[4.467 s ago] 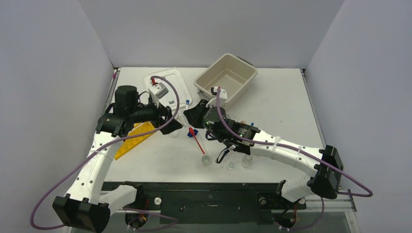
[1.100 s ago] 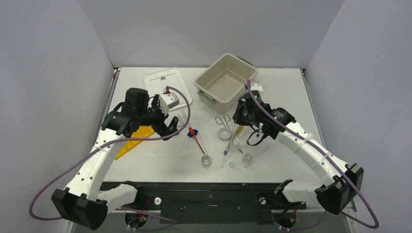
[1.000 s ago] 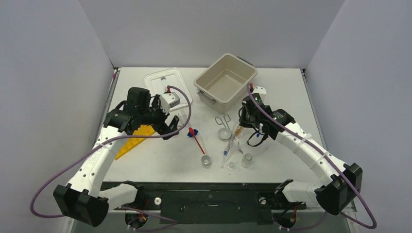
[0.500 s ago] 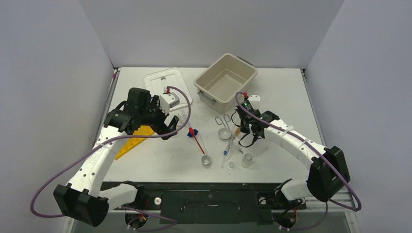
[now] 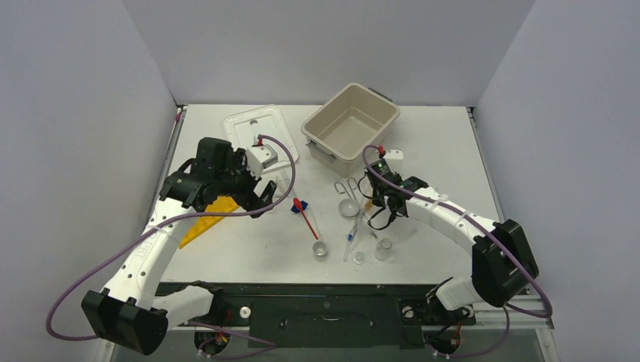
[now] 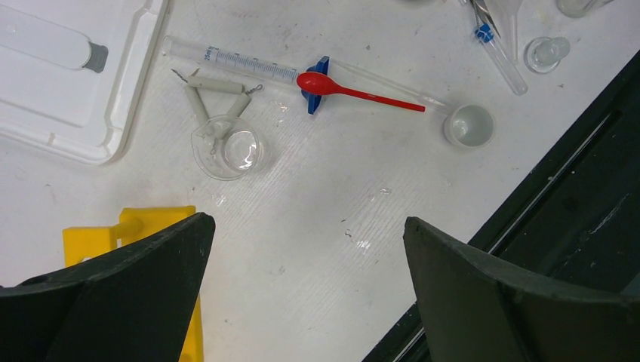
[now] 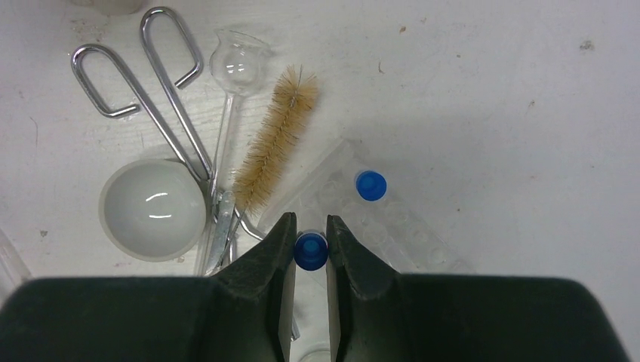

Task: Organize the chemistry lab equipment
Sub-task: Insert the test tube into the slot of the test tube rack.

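The blue cap sits between the fingers of the right gripper, at the near edge of a clear tray moulded with rows of shallow wells. The jaws stand narrow and each inner face seems to touch the cap, so I judge this to be the placing step, with the cap pinched but not yet let go; whether a vial hangs below the cap cannot be told from above. A second blue cap stands on the same tray, a little apart.

The next move likely calls for opening the jaws to release the cap; the cap is small, round, smooth plastic and could twist out of a loose pinch, and the light tray could be dragged along.

Just beside the tray lies a brush with tan bristles on a twisted wire; next come a thin-stemmed glass bulb, the bright metal tongs with looped handles, and a glossy pale round dish touching the tongs.

Farther off, the left gripper hangs with its fingers spread wide, holding nothing, above the table. Below it are a yellow rack, a small clear beaker, a graduated tube and a red spatula; the white lid and the beige tub lie beyond.
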